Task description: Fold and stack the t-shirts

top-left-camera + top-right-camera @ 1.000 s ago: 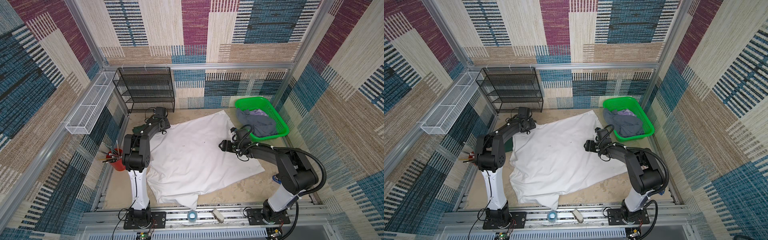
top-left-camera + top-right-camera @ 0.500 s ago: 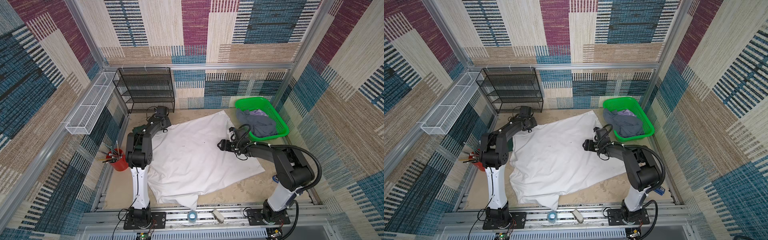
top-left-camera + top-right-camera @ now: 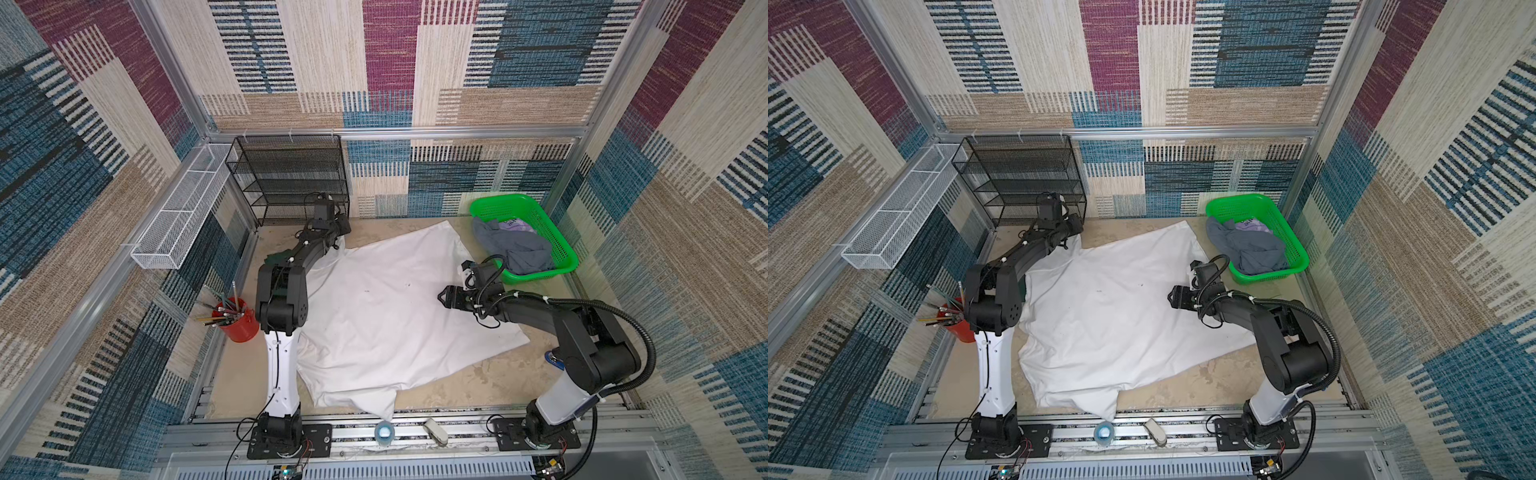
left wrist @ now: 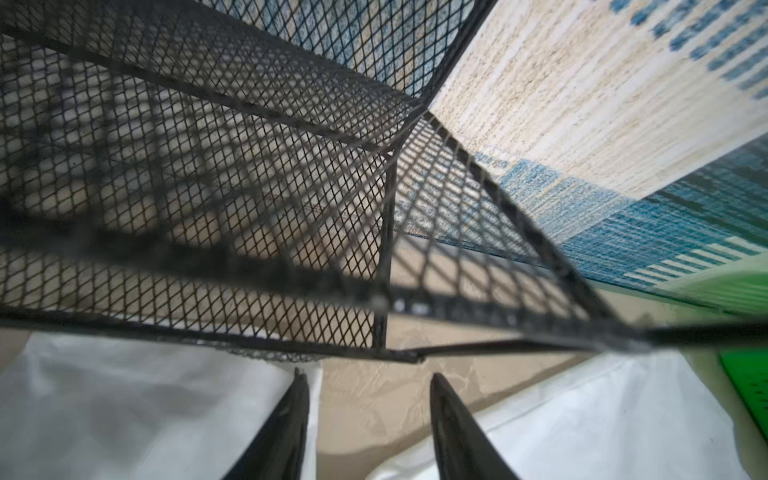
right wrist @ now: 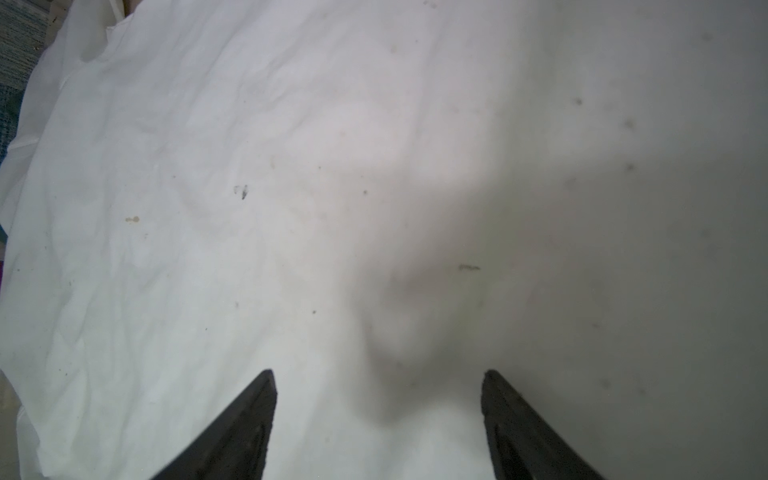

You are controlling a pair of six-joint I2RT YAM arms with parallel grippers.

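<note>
White shirt (image 3: 386,307) flat on surface (image 3: 457,386), unfolded. Grey shirt (image 3: 515,249) heaped in basket (image 3: 540,275). Dark green shirt (image 3: 277,259) half hidden by my left arm (image 3: 309,251). My left fingers (image 4: 286,428) apart at white shirt's corner; right fingers (image 5: 245,428) apart above it. 0 of 4 stacked.

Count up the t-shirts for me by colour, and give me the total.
White t-shirt: 1
Grey t-shirt: 1
Dark green t-shirt: 1
Lavender t-shirt: 1
Total: 4
</note>
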